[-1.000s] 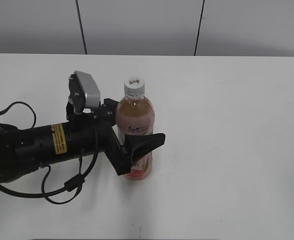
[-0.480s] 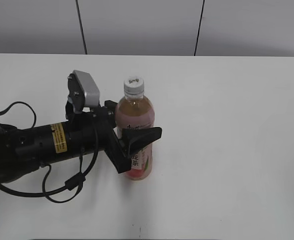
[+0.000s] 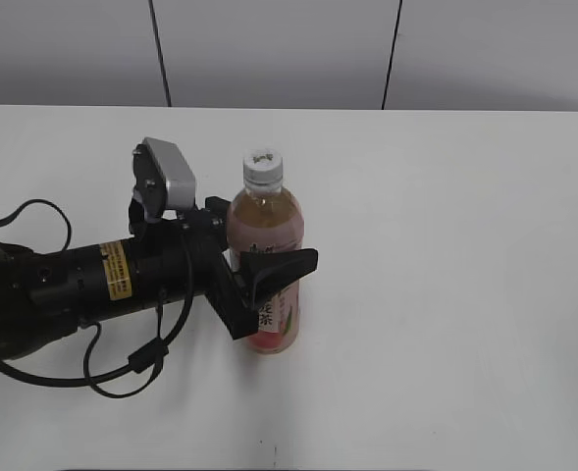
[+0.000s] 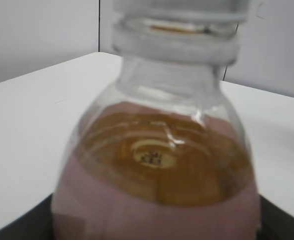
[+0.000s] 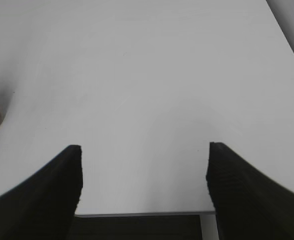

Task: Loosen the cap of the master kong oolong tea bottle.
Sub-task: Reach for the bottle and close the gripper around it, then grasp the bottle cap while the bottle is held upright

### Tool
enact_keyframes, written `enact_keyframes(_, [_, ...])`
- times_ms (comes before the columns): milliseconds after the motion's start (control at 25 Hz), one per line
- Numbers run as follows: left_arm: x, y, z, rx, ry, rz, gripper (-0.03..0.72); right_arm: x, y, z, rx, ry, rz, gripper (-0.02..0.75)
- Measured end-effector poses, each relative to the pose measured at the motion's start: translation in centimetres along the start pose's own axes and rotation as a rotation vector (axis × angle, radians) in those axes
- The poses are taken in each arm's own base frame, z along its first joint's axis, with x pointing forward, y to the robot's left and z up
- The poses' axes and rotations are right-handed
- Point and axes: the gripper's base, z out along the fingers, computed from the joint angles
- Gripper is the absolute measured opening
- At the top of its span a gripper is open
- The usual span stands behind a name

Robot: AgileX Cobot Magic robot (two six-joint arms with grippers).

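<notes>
A white table (image 3: 446,294) filled most of the scene, with a grey panelled wall (image 3: 269,49) behind its far edge. A tea bottle (image 3: 265,257) stood upright left of the table's centre, well away from every edge. It held amber-pink tea and wore a pink label, and its white cap (image 3: 265,166) sat on the neck at the top.

The left arm (image 3: 82,285), black with a yellow sticker and loose cables, reached in from the left edge of the table and lay low over the surface. Its left gripper (image 3: 259,250) was closed around the bottle's middle, one black finger (image 3: 284,270) crossing the front of the label and the other mostly hidden behind the bottle. The cap stood clear above the gripper, with nothing touching it.

From the left wrist camera, the bottle's shoulder and neck filled the view at very close range, blurred, with the tea line visible below the neck.

From the right wrist camera, the right gripper (image 5: 144,187) had its two black fingers spread wide apart, holding nothing, over bare table. A sliver of the bottle's base showed at that view's left edge.

The table to the right of the bottle and in front of it lay open all the way to the edges.
</notes>
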Motion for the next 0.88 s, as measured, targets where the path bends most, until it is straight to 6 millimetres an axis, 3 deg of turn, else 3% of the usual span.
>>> enact_keyframes(680, [0.0, 0.1, 0.0, -0.007, -0.002, -0.003, 0.442, -0.2, 0.6, 0.0, -0.068, -0.025, 0.039, 0.586])
enact_keyframes(880, [0.0, 0.1, 0.0, -0.011, -0.003, -0.005, 0.442, -2.2, 1.1, 1.6, -0.14, -0.002, 0.041, 0.586])
